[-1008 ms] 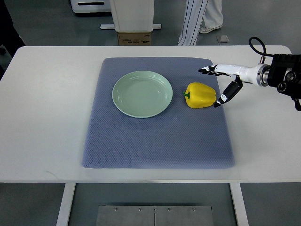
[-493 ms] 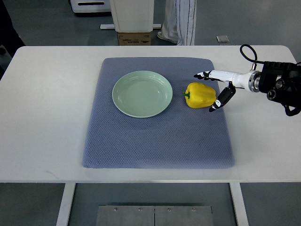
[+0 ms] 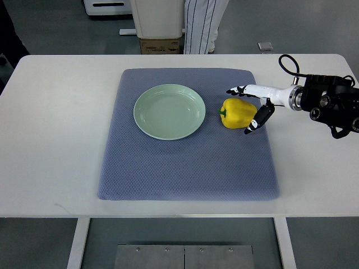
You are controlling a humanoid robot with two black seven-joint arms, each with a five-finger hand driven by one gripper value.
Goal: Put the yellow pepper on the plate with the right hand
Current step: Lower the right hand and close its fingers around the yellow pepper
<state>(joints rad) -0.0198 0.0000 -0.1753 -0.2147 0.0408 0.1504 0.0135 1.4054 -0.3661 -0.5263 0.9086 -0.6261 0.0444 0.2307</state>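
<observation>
Yellow pepper (image 3: 239, 112) unmoved on mat; right robot hand (image 3: 251, 108) closer, fingers spread around it, contact unclear.

The robot's right hand (image 3: 253, 105) is slender and glossy white, with black fingertips (image 3: 231, 91) and a black-and-white thumb, joined to a silver metal wrist ring (image 3: 294, 98). Behind the ring sits a bulky black forearm housing (image 3: 333, 104) with round fittings on its face, and a black cable (image 3: 288, 63) loops up from it above the wrist. At the top edge, a person's white trousers with thin dark vertical stripes (image 3: 199, 25) show.
</observation>
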